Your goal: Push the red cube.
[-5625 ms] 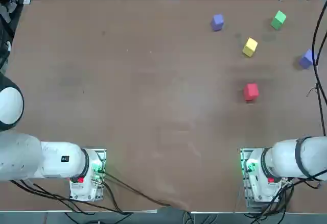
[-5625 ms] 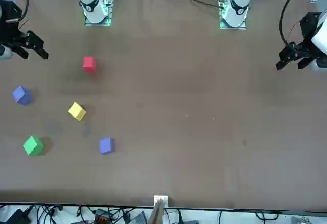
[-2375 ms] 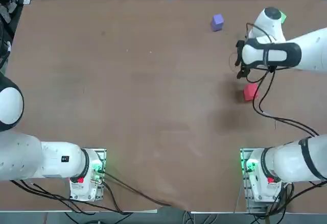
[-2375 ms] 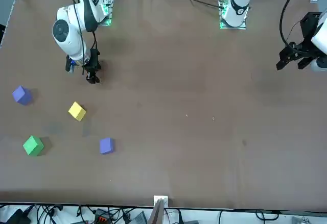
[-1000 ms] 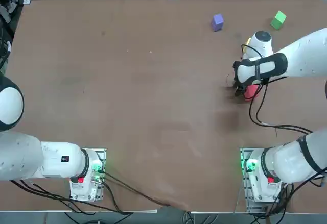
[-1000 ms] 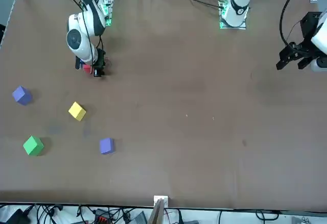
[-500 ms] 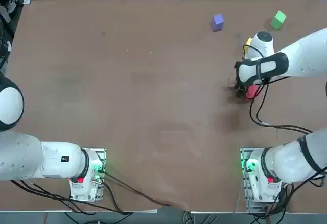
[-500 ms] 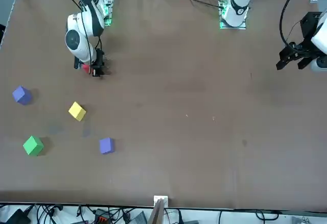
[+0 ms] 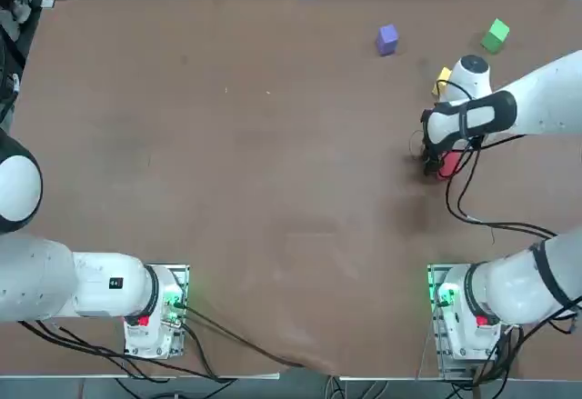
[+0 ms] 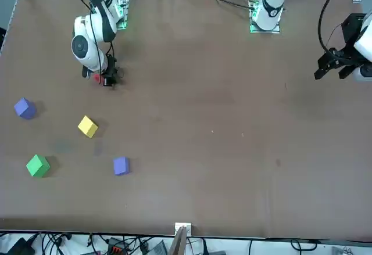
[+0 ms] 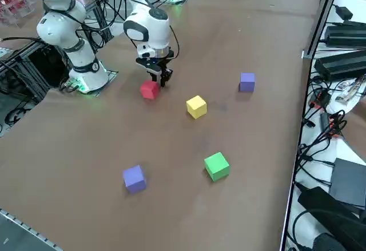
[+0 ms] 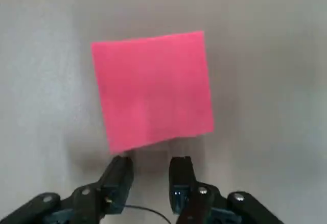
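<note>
The red cube [image 12: 152,91] sits on the bench [image 9: 227,144], directly ahead of the right pincer [image 12: 151,170], whose nearly closed, empty fingertips meet its near face. The push looks just started; most of it remains.

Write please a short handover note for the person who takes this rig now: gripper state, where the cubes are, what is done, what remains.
Right gripper: shut, holding nothing, low over the table right beside the red cube, on its side toward the table's middle.
Red cube: flat on the table, near the right arm's side.
Other cubes, apart from it: yellow cube, green cube, two purple cubes.
Done: gripper lowered and lined up against the cube.
Left: the push itself; whether contact has begun cannot be told.
</note>
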Tool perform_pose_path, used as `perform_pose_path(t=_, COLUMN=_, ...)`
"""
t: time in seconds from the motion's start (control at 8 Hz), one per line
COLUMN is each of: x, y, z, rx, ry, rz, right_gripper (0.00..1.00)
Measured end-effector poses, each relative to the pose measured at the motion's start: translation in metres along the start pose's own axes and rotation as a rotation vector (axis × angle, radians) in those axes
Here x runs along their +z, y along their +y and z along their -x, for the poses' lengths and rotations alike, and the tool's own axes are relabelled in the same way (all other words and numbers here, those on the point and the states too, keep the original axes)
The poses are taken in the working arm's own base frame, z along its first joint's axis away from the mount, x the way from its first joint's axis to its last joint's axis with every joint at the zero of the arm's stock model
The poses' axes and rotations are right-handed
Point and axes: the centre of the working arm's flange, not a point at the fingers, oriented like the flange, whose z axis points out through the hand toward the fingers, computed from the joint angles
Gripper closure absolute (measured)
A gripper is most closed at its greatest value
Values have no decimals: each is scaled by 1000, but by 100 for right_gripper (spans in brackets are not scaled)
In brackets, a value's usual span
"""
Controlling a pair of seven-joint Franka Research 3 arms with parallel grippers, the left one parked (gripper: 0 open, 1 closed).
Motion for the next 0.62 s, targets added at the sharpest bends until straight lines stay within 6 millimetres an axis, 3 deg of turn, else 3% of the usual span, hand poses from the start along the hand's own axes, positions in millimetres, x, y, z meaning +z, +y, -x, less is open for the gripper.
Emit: perform_pose_path(t=0.62, x=3, y=-4, z=-34, rx=1, ry=-15, rz=22, right_gripper=55)
